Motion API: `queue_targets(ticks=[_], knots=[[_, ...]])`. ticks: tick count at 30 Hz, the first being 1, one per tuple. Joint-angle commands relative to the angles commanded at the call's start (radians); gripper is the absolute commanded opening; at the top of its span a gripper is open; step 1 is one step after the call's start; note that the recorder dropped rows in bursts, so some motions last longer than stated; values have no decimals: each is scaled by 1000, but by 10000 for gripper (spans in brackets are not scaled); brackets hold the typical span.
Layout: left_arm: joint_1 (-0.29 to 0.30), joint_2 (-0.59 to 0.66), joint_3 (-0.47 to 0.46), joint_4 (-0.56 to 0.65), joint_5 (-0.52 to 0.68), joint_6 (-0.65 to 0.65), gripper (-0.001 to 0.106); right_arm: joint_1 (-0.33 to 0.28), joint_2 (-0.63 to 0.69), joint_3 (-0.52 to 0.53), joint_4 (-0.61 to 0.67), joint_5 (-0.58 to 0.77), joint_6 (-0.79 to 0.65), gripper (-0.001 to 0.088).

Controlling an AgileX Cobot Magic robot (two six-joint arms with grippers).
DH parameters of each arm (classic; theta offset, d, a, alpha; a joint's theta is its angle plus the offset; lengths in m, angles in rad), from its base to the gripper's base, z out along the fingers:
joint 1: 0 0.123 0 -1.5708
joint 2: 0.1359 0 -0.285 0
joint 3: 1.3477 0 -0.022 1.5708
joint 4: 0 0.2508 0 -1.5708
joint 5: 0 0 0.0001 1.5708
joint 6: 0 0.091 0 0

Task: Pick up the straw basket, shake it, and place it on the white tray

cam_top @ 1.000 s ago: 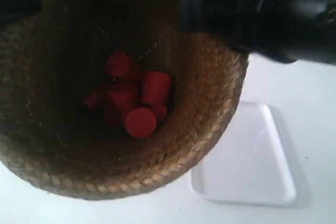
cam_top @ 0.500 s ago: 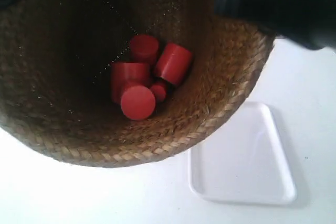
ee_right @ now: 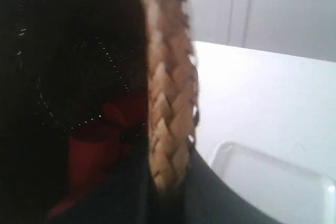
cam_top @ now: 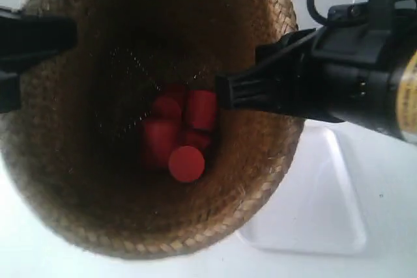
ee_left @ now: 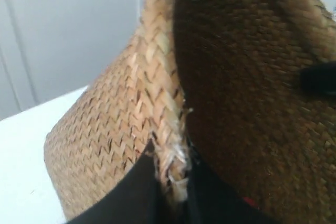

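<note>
Pinching straw basket (cam_top: 78, 180) rim, left jaws shut, right jaws slightly open; white tabletop (cam_top: 394, 180), white tray (cam_top: 319, 200), pale wall (ee_left: 68, 35).

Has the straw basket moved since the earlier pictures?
Yes. In the exterior view the straw basket shifted downward; its rim is now level with the white tray's lower edge.

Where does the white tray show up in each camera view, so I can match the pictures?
Exterior view: the white tray is at lower right, partly hidden behind the straw basket.
Left wrist view: not in it.
Right wrist view: one rounded corner shows, just past the basket's rim.
Shared landmark: the basket's braided rim, visible in all three views.
</note>
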Motion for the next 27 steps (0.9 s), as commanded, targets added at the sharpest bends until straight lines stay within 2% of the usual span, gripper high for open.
queue_targets(ticks=[2, 4, 5, 7, 9, 11, 12, 15, 16, 18, 20, 22, 23, 24, 26, 27], knots=[[0, -3, 21, 0, -70, 17, 0, -5, 3, 32, -141, 27, 118, 0], [0, 57, 92, 0, -160, 17, 0, -35, 81, 94, -296, 128, 264, 0], [0, 83, 112, 0, -168, 28, 0, -46, 105, 99, -304, 155, 256, 0], [0, 103, 83, 0, -98, 46, 0, -36, 100, 48, -208, 157, 176, 0], [0, 63, 25, -12, -16, 30, 0, -8, 40, -13, -109, 62, 96, 0], [0, 28, -13, -35, -5, 31, 0, 6, -15, -33, -85, -46, 71, 0], [0, 19, -13, -29, -20, 46, 0, 6, -25, -24, -91, -54, 71, 0], [2, 62, 72, -27, -132, 70, 0, -29, 62, 62, -232, 115, 166, 0], [2, 87, 96, -25, -158, 70, 0, -43, 97, 70, -244, 172, 183, 0], [2, 81, 77, -30, -118, 64, 0, -40, 95, 20, -146, 207, 134, 0], [2, 27, 9, -50, -14, 51, 0, -12, 26, -50, 28, 122, -22, 0], [2, -19, -41, -62, 13, 49, 0, 9, -31, -63, 64, 5, -93, 0], [2, -30, -46, -60, 8, 55, 0, 9, -41, -50, 32, -22, -91, 0], [2, -32, -36, -60, -3, 71, 0, 9, -31, -24, -58, -12, -42, 0], [2, 8, 40, -60, -82, 71, 0, -15, 42, 42, -262, 91, 154, 0], [2, 33, 78, -58, -111, 72, 0, -24, 76, 55, -297, 130, 202, 0]])
